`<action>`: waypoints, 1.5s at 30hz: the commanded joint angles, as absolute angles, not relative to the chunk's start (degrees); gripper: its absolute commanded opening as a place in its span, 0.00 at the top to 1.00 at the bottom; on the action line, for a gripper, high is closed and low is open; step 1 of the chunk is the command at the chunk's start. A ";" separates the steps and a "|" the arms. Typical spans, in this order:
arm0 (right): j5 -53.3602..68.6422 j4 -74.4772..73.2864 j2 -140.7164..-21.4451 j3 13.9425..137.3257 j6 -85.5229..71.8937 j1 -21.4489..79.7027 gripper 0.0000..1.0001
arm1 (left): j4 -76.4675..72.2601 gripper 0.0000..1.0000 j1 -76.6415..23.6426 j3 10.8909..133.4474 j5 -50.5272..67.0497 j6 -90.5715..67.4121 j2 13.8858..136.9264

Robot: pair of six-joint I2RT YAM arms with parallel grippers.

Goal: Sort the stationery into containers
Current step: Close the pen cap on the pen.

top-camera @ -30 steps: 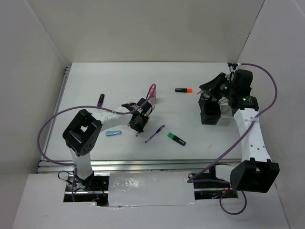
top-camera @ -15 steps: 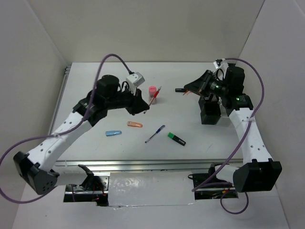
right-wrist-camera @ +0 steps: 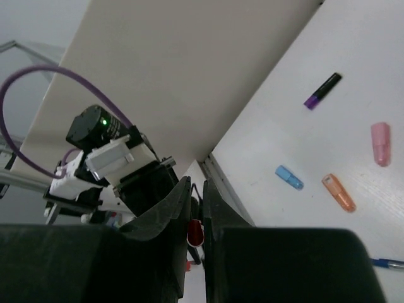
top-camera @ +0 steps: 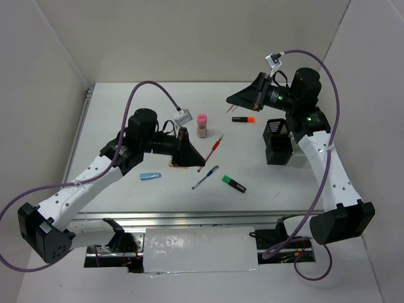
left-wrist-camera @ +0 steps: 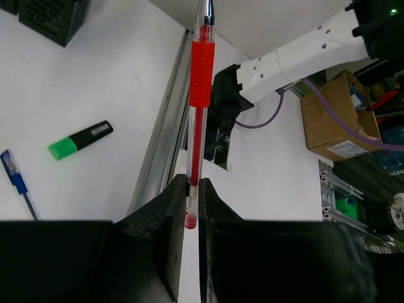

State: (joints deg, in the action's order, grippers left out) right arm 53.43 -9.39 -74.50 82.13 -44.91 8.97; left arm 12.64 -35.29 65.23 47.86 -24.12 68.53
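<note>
Collision looked the largest hazard on the table point(top-camera: 113, 107). The black mesh cup point(top-camera: 278, 146) stood near the right edge, and the right arm rose directly beside it. Its right gripper point(top-camera: 235, 101) hung over the far middle, pressed together on a small red-ended thing point(right-wrist-camera: 194, 233) too little shown to name. Any carry by the left arm toward that cup would probably cross the right arm's reach, so the two could knock together or shove the cup.

Next came the grip. The left gripper point(top-camera: 197, 156), over the table's middle, pinched the red pen point(left-wrist-camera: 201, 69) at its very end, with nearly the whole barrel sticking out beyond the jaws. So short a hold might let the pen swivel or slide free, and a drooping tip could catch the cup's rim instead of dropping inside.

Smaller still, loose pieces lay under that path: the blue pen point(top-camera: 206, 177) and green highlighter point(top-camera: 233, 184) toward the near edge, and the orange highlighter point(top-camera: 243, 118) near the cup. A low pass could scatter them.
</note>
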 commanded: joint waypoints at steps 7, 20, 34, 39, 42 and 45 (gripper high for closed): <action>61.43 -18.53 -76.55 87.62 -35.69 11.87 1.00 | 8.35 1.00 -36.04 71.19 50.54 -24.17 70.75; 62.32 -23.38 -76.91 88.69 -32.96 13.97 1.00 | 9.58 1.00 -35.86 71.19 47.90 -23.73 71.72; 61.96 -23.03 -75.32 86.40 -33.05 15.21 1.00 | 10.11 1.00 -34.63 72.07 47.37 -24.35 72.77; 61.87 -22.94 -75.15 85.61 -33.57 14.77 1.00 | 10.10 1.00 -34.37 71.81 47.46 -24.26 72.60; 61.87 -23.11 -75.06 85.52 -33.49 14.68 1.00 | 9.85 1.00 -34.10 71.89 47.55 -24.69 72.60; 61.96 -23.11 -75.06 85.61 -33.40 15.11 1.00 | 9.67 1.00 -34.02 71.90 47.63 -24.78 72.77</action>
